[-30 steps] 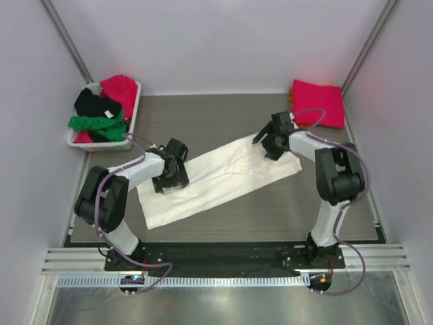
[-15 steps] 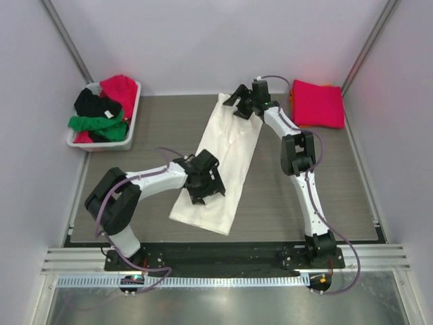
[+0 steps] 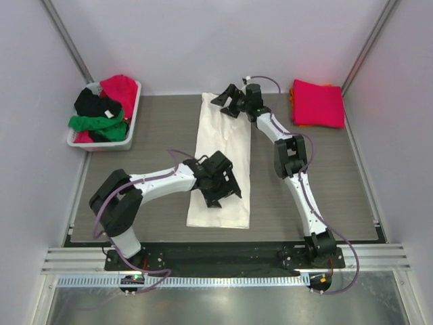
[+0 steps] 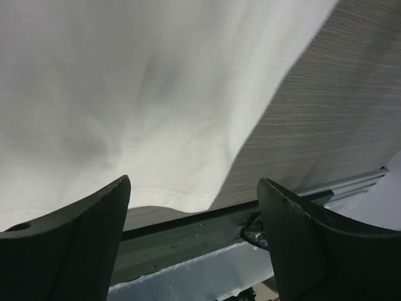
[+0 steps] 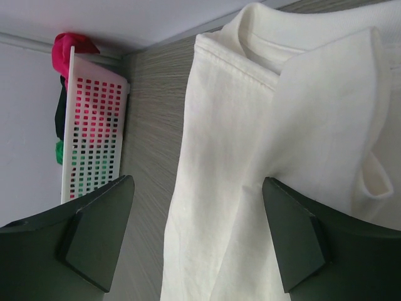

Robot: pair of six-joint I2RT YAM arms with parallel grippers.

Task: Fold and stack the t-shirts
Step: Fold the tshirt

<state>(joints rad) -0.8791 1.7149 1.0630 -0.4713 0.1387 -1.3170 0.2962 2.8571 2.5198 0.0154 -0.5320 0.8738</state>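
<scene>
From above, the cream t-shirt [image 3: 220,159] lies flat in the middle of the bench [image 3: 135,183] as a long narrow strip, its sides folded in, collar end at 12 o'clock and hem at 6. The left arm's fingers [image 3: 220,191] hang over its lower half and the right arm's fingers [image 3: 226,105] over the collar end. A folded pink t-shirt [image 3: 318,105] sits at 2 o'clock, and the white basket [image 3: 134,112] at 10 o'clock holds loose black, green and red ones. In the left wrist camera the fingers [image 4: 75,244] are spread wide with nothing between them. The hem edge of the shirt [image 4: 138,94] is below and bare bench shows off at 3 o'clock. In the right wrist camera the fingers [image 5: 294,244] stand just as far apart, gripping nothing, and look down on the collar and a tucked-in sleeve [image 5: 263,113]. The basket [image 5: 94,125] is away at 9 o'clock. The shirt looks like thin, light cotton, quite limp. I'd expect it to sag wherever it isn't held and to drag easily across the bench. The folded-in layers could peel apart, so a pinch should catch every layer, best at the two hem corners.
</scene>
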